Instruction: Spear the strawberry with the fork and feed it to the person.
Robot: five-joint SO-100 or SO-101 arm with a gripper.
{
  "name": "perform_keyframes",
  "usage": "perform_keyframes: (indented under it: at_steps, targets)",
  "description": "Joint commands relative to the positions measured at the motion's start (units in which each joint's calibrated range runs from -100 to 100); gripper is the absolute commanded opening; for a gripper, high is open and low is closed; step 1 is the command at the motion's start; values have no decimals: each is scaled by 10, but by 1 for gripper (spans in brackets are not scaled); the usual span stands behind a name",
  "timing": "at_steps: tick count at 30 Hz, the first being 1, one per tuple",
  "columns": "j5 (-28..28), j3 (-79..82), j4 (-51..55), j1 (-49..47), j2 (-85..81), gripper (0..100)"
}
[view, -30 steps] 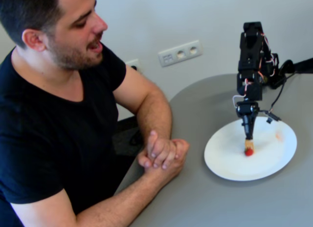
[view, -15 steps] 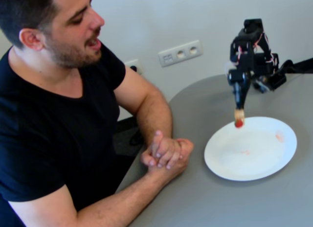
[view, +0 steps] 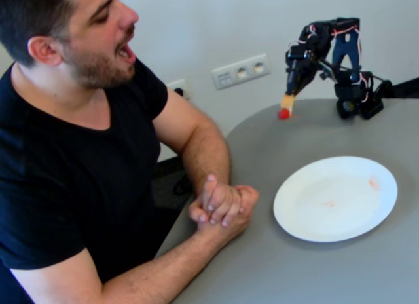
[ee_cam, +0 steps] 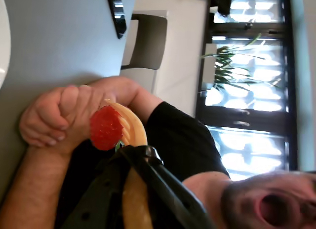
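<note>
Gripping the fork (view: 287,102) near the upper right of the fixed view, claw (view: 292,86) clenched on its handle, raised well above the table (view: 275,265). Stuck on the tines, strawberry (view: 283,114) hanging at the lowest tip, over the table's far edge, beyond and well apart from the plate (view: 335,198). Seen in the wrist view lower centre: black claw (ee_cam: 129,165) clasping the pale fork (ee_cam: 129,128), red strawberry (ee_cam: 105,128) at its end, against clasped hands (ee_cam: 54,118). Sitting at the left of the fixed view, man (view: 72,153) with mouth open, face turned toward the fruit, hands (view: 222,202) clasped on the table edge. Faint pink smears on the plate.
</note>
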Motion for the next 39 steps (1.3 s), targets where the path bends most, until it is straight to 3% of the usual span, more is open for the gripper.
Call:
perform_keyframes:
  at_steps: [1,3,7,16,25,29,39]
  targets:
    - [27,137,-184,41,-69,1]
    - [46,186,-306,59,-68,1]
    - [62,167,-359,74,-16,1]
    - [60,-207,-305,130,201,1]
    - [62,-448,-303,164,337,1]
    - [63,-588,-243,183,413,1]
    - [81,-706,-237,216,508,1]
